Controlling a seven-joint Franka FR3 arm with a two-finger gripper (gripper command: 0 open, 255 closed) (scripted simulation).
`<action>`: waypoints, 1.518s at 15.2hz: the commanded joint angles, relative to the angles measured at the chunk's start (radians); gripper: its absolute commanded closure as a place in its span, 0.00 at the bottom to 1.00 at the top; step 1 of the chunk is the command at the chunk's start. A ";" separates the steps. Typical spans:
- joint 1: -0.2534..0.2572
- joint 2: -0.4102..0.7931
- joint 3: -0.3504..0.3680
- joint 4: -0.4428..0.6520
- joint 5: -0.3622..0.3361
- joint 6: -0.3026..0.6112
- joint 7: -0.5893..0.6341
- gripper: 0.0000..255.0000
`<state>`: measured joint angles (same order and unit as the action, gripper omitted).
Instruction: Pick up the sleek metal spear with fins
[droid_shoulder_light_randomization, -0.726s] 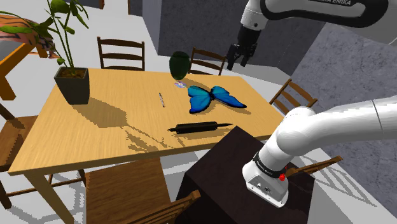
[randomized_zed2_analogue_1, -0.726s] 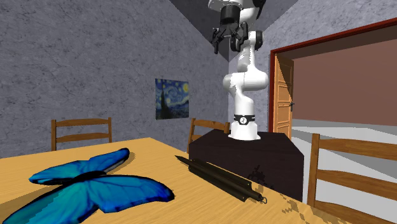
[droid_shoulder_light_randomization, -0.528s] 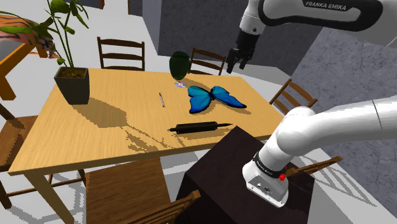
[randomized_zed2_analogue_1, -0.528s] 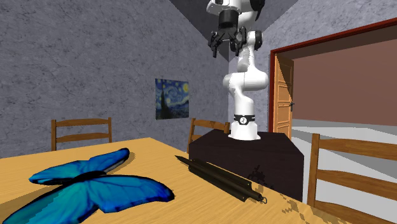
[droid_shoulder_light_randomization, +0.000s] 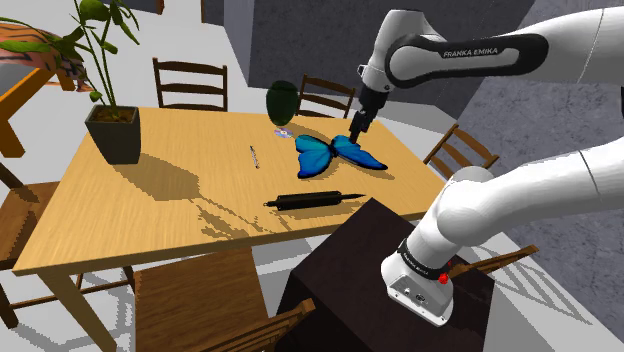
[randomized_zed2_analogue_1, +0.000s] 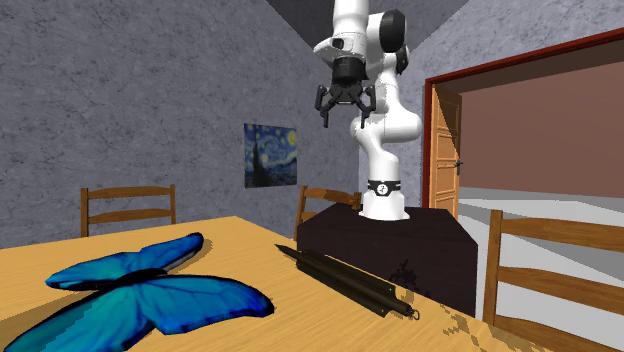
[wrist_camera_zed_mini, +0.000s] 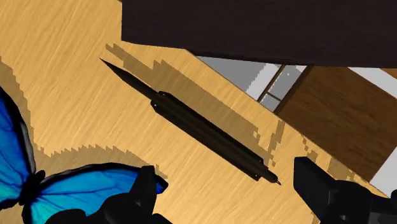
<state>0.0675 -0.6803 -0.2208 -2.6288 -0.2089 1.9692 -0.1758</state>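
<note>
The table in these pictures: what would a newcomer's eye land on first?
Most likely the big bright blue butterfly lying flat on the wooden table. Next comes the white arm arching over it, with its black gripper hanging open above the table. Then there is the long dark spear lying near the table edge, between the butterfly and the dark stand.

The table (droid_shoulder_light_randomization: 120, 210) carries one dark spear (droid_shoulder_light_randomization: 310, 200), one blue butterfly (droid_shoulder_light_randomization: 318, 155), one potted plant (droid_shoulder_light_randomization: 112, 130), one dark green vase (droid_shoulder_light_randomization: 282, 100), one thin stick (droid_shoulder_light_randomization: 254, 156) and one small purple object (droid_shoulder_light_randomization: 283, 131). Two chairs (droid_shoulder_light_randomization: 190, 82) stand at its far edge. There is one painting (randomized_zed2_analogue_1: 271, 155).
</note>
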 joint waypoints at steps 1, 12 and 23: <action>0.015 0.047 -0.037 -0.031 -0.017 0.081 -0.076 0.00; 0.131 0.432 -0.256 -0.111 -0.022 0.538 -0.529 0.00; 0.096 1.000 -0.112 0.019 0.570 0.899 -1.355 0.00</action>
<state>0.1981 0.2578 -0.3867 -2.6395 0.2922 2.8431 -1.4421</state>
